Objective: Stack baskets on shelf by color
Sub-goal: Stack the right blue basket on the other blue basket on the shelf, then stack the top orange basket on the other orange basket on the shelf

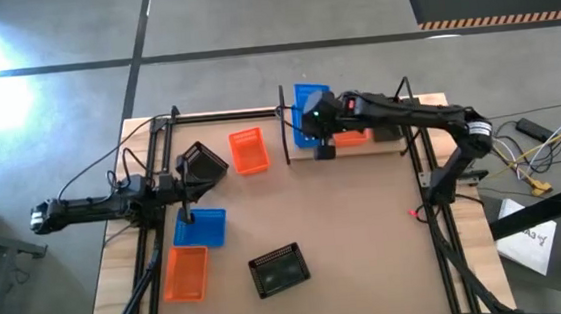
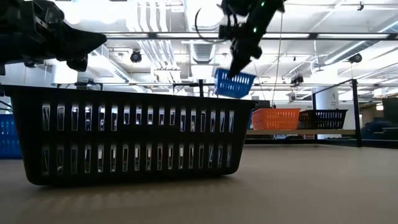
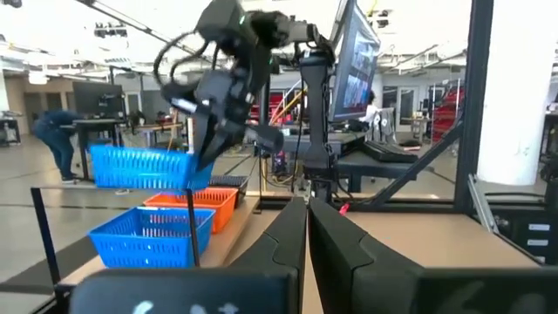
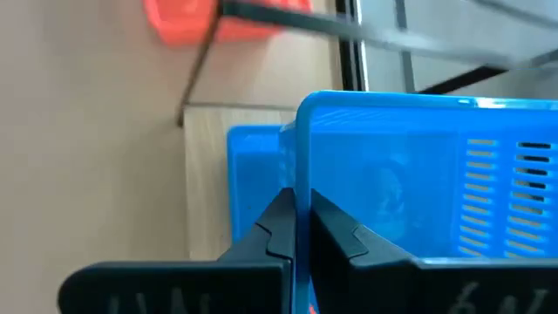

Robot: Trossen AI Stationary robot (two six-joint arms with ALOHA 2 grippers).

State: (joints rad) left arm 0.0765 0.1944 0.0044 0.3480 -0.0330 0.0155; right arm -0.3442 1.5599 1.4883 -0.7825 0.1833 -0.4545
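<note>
My right gripper [image 1: 316,124] reaches over the shelf [image 4: 205,174] at the far edge and is shut on a blue basket [image 1: 309,103], held in the air [image 2: 234,84]. Below it, a second blue basket [image 4: 253,174] rests on the shelf plank. An orange basket [image 2: 275,118] and a black basket [image 2: 323,118] stand beside it on the shelf. My left gripper [image 1: 188,181] hovers at the left side and is shut on nothing, near a black basket [image 1: 202,166]. An orange basket [image 1: 248,150], a blue one [image 1: 201,227], another orange one [image 1: 186,273] and a black one [image 1: 277,270] lie on the table. My left gripper holds nothing; its closed fingers are empty. The black basket near it sits turned at an angle on the table. My right gripper pinches the blue basket's end wall at the rim [image 4: 302,166], one finger inside [image 4: 336,231] and one outside. The basket is lifted clear and tilted above the blue basket on the shelf.
Black metal frame rails [image 1: 150,157] run along the table's left and right sides, and the shelf has thin black uprights [image 1: 284,127]. Bare tabletop [image 1: 356,221] lies in the middle and right. Cables and papers sit off the table's right edge.
</note>
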